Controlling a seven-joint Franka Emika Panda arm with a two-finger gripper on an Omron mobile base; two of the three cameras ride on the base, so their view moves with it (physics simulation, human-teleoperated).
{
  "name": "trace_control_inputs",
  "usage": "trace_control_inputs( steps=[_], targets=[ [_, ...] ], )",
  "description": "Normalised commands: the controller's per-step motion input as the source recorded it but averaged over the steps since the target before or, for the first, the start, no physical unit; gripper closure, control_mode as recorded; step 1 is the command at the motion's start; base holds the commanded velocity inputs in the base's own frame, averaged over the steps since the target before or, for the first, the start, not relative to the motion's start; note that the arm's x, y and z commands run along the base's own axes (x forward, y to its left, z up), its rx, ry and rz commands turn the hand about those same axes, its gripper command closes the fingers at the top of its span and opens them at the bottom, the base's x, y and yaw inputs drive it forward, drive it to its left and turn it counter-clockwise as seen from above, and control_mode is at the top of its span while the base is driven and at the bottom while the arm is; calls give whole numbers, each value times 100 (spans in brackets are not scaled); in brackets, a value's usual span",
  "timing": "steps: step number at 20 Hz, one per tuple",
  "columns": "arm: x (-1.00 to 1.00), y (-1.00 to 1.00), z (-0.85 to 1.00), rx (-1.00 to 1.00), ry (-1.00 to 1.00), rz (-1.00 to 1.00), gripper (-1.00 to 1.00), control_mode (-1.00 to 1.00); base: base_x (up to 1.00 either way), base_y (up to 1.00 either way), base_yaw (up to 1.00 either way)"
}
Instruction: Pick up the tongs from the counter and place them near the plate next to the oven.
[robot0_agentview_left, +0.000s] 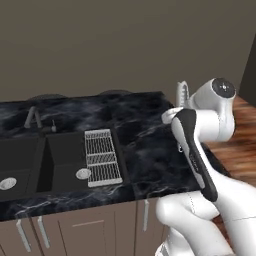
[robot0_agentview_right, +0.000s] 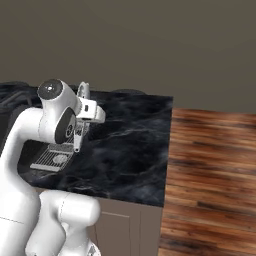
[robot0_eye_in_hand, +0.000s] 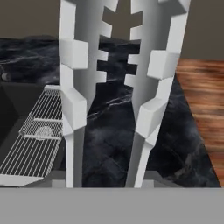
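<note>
So the tool is pinching the tongs by their bottom end, and they stick up well clear of the counter. I'd carry them slow and level, since a grip that low could let them swing. Further off sit the wire rack and sink.

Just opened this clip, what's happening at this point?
The robot arm has the tongs in its gripper and is holding them up above the black marble counter, their two toothed arms pointing away from the hand. Below to the left are the sink and a white wire rack. The tongs are off the counter, so the pickup looks done; setting them down is not yet done.
</note>
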Motion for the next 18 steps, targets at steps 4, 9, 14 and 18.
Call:
trace_control_inputs(
  steps=[4, 9, 14, 18],
  targets=[
    [0, 0, 0, 0, 0, 0, 100, 100, -51, 58, 25],
    [0, 0, 0, 0, 0, 0, 100, 100, -43, 68, 49],
    [0, 0, 0, 0, 0, 0, 100, 100, -25, 71, 63],
    [0, 0, 0, 0, 0, 0, 100, 100, -7, 73, 69]
  ],
)
